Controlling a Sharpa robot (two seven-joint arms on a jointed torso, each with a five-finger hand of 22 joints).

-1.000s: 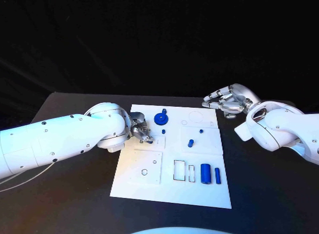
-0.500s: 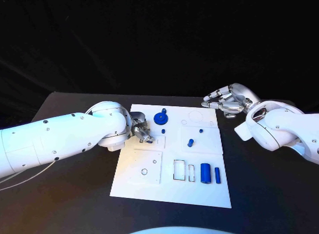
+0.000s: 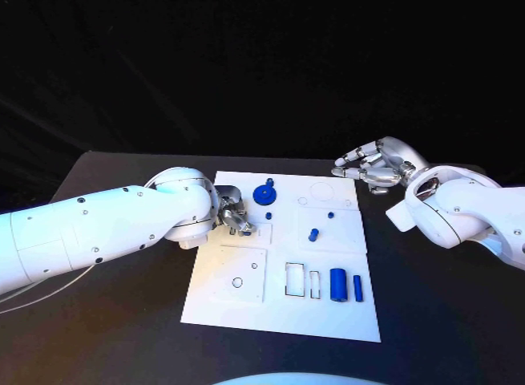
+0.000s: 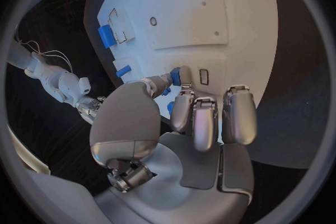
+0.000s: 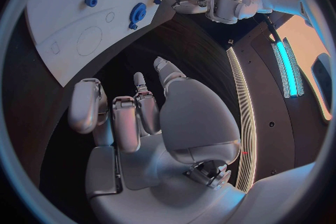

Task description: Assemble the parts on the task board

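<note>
Centrally, blue parts [image 3: 338, 285] occupy task board [image 3: 239, 305] recesses.

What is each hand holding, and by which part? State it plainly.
The left hand pinches a small blue part between thumb and finger, at its end, over the white task board. The right hand holds nothing, fingers apart.

The left hand [image 3: 231, 215] and its thick white arm lie over the left edge of the task board [image 3: 233, 301], blocking approach to the small peg [image 3: 269, 216] and blue gear [image 3: 264, 193] from that side. The board's near left part is bare and open from above, while two blue cylinders [image 3: 345, 287] stand close together at the near right. The right hand [image 3: 373, 167] hovers off the board's far right corner, leaving the oval part [image 3: 313, 235] reachable.
</note>
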